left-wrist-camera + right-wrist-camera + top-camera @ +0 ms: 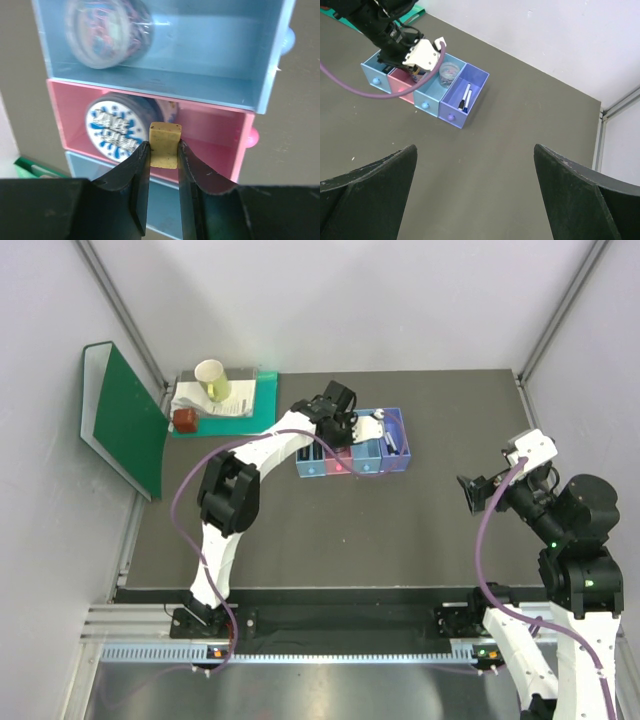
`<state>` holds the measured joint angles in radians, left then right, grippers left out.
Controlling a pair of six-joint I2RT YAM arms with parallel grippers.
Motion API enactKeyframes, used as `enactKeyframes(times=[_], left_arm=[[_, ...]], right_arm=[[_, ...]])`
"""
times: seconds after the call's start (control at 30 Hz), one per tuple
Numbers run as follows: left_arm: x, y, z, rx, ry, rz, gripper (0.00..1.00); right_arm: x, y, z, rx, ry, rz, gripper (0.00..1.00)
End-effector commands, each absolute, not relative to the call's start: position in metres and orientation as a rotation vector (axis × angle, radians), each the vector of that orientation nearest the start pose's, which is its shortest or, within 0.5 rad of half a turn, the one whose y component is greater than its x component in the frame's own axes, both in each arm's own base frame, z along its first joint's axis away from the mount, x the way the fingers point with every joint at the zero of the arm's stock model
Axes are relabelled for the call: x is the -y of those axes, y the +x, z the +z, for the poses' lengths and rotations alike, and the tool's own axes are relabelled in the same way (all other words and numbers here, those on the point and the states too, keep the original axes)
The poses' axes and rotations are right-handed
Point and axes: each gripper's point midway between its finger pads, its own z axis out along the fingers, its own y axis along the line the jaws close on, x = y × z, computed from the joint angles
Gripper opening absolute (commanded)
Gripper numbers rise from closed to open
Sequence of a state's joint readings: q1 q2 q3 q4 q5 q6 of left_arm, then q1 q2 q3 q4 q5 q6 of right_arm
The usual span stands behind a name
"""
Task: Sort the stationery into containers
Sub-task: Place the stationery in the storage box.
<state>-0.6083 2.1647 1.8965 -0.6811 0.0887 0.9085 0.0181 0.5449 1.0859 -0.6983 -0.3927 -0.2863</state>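
Left tool [164,148] pinches the tan block [165,142] over the pink bin [212,132].
The tin [111,127] lies in that pink bin, the tub [107,30] in the blue bin [215,50] beside it, and two pens [466,95] in the purple bin [476,80]. The right tool [475,165] is spread wide over the surface [530,115], well apart from the bins.

Bright even light – soft shadows, wrist foreground blurred.

Tan block [165,145]; blue-splashed white tin [112,129]; pink bin [212,131].
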Motion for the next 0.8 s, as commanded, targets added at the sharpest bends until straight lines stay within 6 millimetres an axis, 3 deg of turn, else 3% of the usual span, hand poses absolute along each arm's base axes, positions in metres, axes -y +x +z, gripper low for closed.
enactKeyframes(times=[0.0,0.27,0.77], left_arm=[[0.293,0.446,0.115,-1.785,1.769,-0.018,0.13],[0.289,0.438,0.108,-1.803,1.780,-0.033,0.13],[0.295,0.429,0.121,-1.773,1.748,-0.094,0.13]], right_arm=[[-0.058,0.206,0.355,-1.612,-0.528,0.130,1.00],[-0.058,0.206,0.354,-1.613,-0.523,0.135,1.00],[-0.059,0.206,0.352,-1.615,-0.516,0.146,1.00]])
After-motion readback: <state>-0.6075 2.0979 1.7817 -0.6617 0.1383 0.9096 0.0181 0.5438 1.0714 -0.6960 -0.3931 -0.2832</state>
